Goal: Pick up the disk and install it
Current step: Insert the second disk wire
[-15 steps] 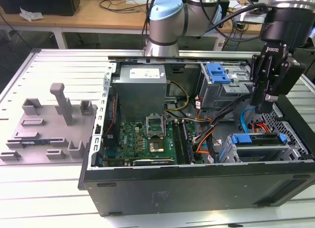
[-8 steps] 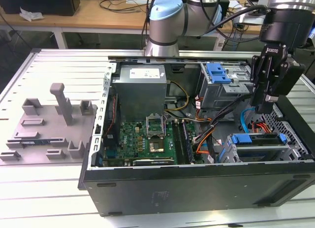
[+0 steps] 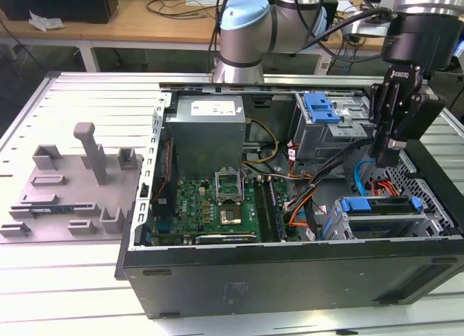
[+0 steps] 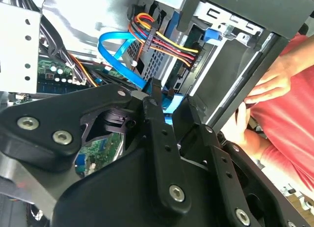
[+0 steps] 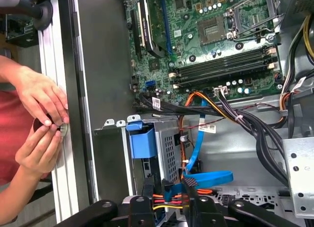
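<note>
A: Inside the open computer case (image 3: 290,274) on the slatted bench (image 3: 87,278), toward the exterior view's right, where is the pincer (image 3: 386,160)?

B: It hangs over the case's near corner on that side, above the drive cage and beside the blue data cable (image 3: 360,178). Its fingers (image 4: 162,138) stand close together with a narrow gap between them, and nothing is gripped.

A: And the disk (image 3: 380,209)?

B: It lies in the lower bay just below the pincer, its blue carrier bracket showing along the upper edge. In the first wrist view the blue latch of a carrier (image 5: 142,141) shows beside the perforated cage wall.

A: What else is in there?

B: The green motherboard (image 3: 217,205) in the middle, the grey power supply (image 3: 206,129) behind it, and a bundle of red, yellow and black wires (image 4: 164,40) plugged in near the fingers.

A: Anyone nearby?

B: A person's hands (image 5: 41,124) hold a small object at the edge of the bench, in both wrist views.
</note>
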Robot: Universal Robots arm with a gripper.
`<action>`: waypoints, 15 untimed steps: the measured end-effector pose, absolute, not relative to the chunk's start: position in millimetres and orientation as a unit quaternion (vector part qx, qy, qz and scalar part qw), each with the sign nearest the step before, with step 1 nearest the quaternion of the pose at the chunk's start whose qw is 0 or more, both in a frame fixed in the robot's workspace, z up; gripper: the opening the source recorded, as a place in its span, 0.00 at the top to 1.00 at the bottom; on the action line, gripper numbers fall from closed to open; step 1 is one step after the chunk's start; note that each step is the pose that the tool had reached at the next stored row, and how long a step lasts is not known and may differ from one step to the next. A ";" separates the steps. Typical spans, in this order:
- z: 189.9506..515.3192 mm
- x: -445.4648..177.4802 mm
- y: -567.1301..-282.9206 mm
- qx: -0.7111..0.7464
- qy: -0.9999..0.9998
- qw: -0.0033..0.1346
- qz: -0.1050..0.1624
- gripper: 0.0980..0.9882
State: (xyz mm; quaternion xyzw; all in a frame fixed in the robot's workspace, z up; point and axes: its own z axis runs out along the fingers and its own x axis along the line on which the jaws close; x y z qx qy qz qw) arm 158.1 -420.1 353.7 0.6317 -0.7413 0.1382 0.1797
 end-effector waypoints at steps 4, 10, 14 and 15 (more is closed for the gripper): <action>353.7 158.2 -418.8 0.631 -0.742 0.180 0.138 0.70; 351.6 158.2 -418.8 0.631 -0.742 0.180 0.138 0.70; 351.3 158.5 -418.8 0.631 -0.742 0.180 0.138 0.70; 351.3 158.5 -418.8 0.631 -0.742 0.180 0.138 0.70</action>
